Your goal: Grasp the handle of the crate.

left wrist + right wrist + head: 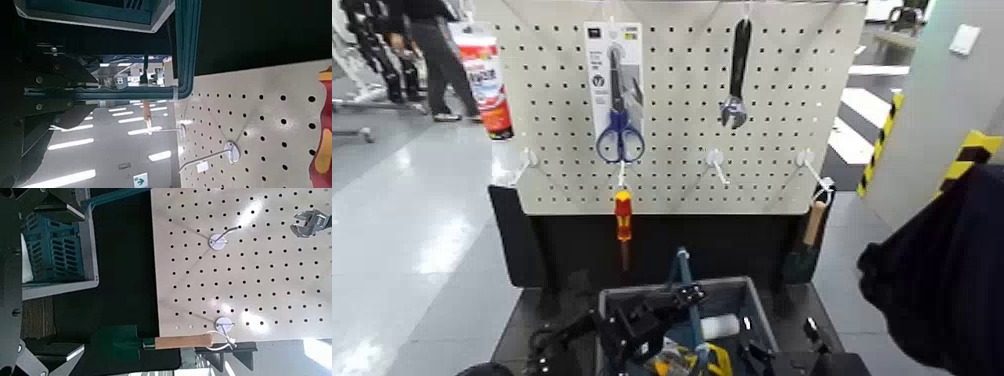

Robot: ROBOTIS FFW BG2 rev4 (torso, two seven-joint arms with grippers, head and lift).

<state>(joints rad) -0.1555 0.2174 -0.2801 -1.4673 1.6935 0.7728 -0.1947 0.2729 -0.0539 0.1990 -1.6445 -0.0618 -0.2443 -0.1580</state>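
Head view: left tool point(650, 322) closed on upright handle point(681, 275) over crate point(752, 300) below pegboard point(772, 150). Right tool point(810, 352) low, finger state unreadable. Risk: thin bail slipping aside if gripped off-centre.

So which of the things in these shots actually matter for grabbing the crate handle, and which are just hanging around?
Part of the job:
- handle, upright over the crate's middle
- crate
- left gripper, holding the handle
- right gripper, low beside the crate

Just hanging around:
- pegboard
- scissors
- wrench
- screwdriver
- trowel
- spray can
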